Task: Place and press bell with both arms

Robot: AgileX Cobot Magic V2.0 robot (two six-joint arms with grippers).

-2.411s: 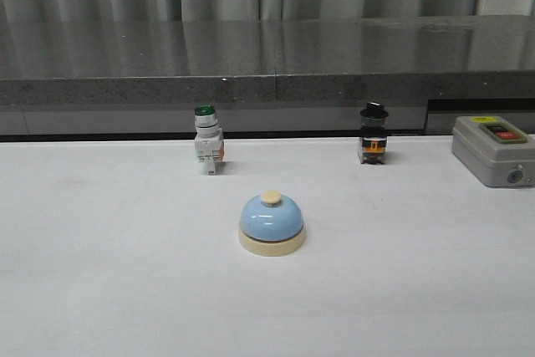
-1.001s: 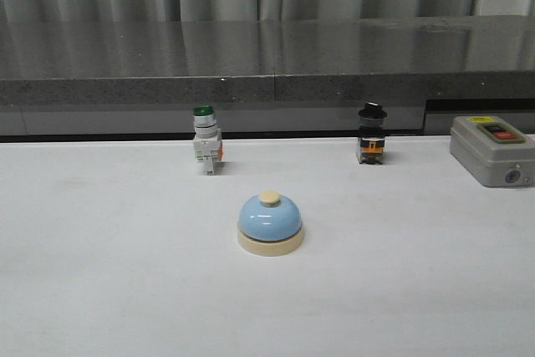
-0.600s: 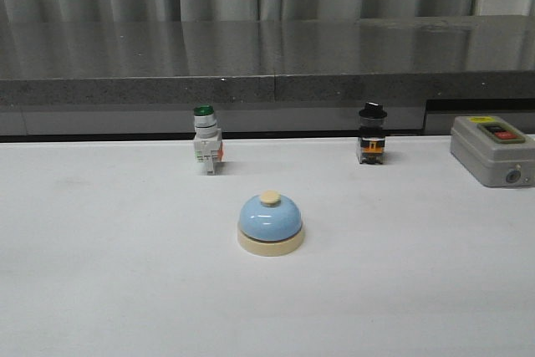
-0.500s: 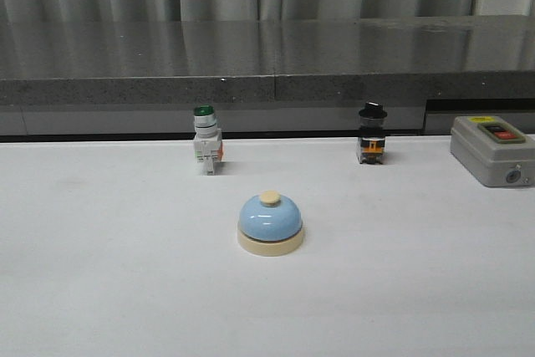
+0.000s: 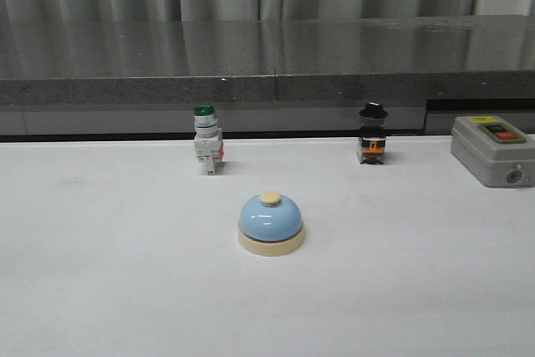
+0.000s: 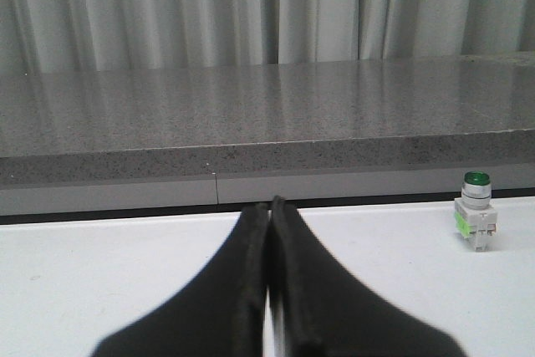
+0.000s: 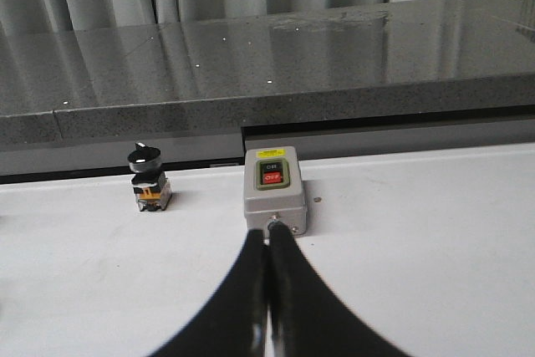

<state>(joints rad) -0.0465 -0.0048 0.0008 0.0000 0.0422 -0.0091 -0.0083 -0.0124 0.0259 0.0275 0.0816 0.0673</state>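
A small glossy light-blue dome call bell [image 5: 271, 222] with cream base and cream button sits alone mid-table on the white tabletop [image 5: 100, 273], forward of a green-capped white push-button switch [image 5: 206, 140]. The left gripper [image 6: 268, 232] and right gripper [image 7: 267, 252] both show fingers pressed together, holding nothing. The slick, rigid dome looks likely to slip; the cream base rim seems the surer hold.

The left gripper [image 6: 268, 206] is pointing forward with its black fingers pressed together. The right gripper [image 7: 268, 236] is holding the same closed pose.
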